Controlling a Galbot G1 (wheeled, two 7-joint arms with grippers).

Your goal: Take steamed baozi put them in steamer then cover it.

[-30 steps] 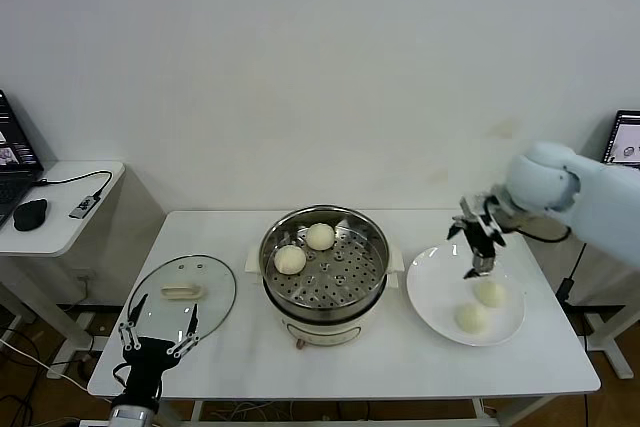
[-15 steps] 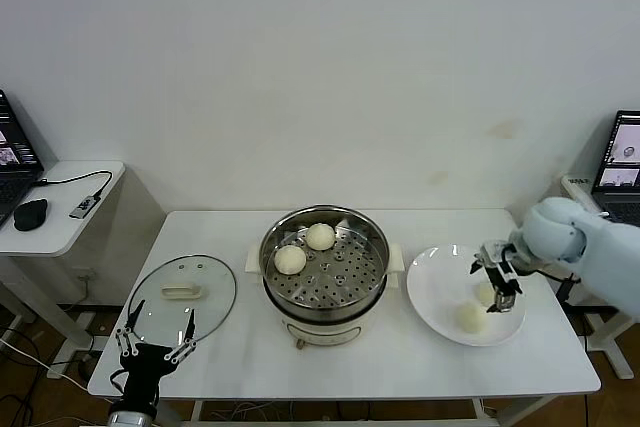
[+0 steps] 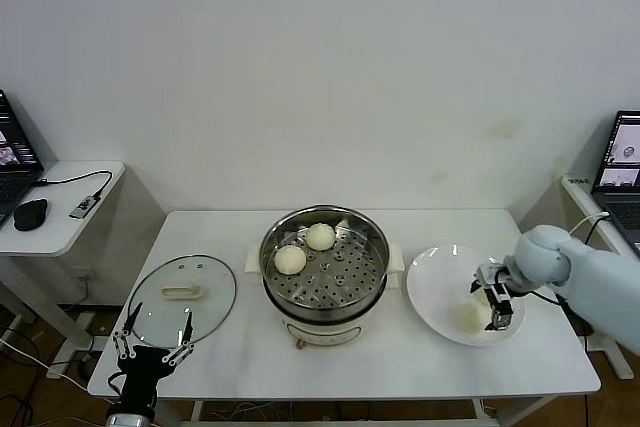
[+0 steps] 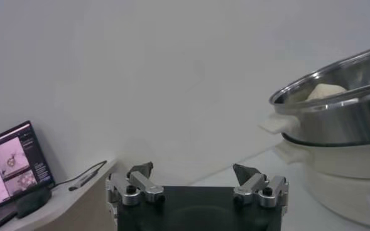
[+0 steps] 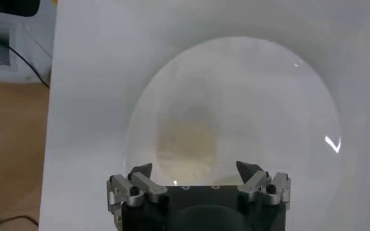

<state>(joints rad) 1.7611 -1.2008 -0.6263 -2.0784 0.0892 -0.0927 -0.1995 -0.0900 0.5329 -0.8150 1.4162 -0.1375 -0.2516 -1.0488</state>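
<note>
Plain white wall point(image 3: 320, 67); white table point(image 3: 400, 357); side desk point(image 3: 60, 207) with laptop point(image 3: 12, 162)

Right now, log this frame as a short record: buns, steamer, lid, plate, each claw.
buns in steamer: two baozi in the steamer
buns on plate: at least one on the white plate
cover: off, flat on the table, left of the steamer
right claw: open, low over the plate
left claw: open, idle at the table's near left edge

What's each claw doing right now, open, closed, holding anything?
Left claw: open, empty, parked at the table's front edge by the cover.
Right claw: open, low over the plate, holding nothing.
</note>
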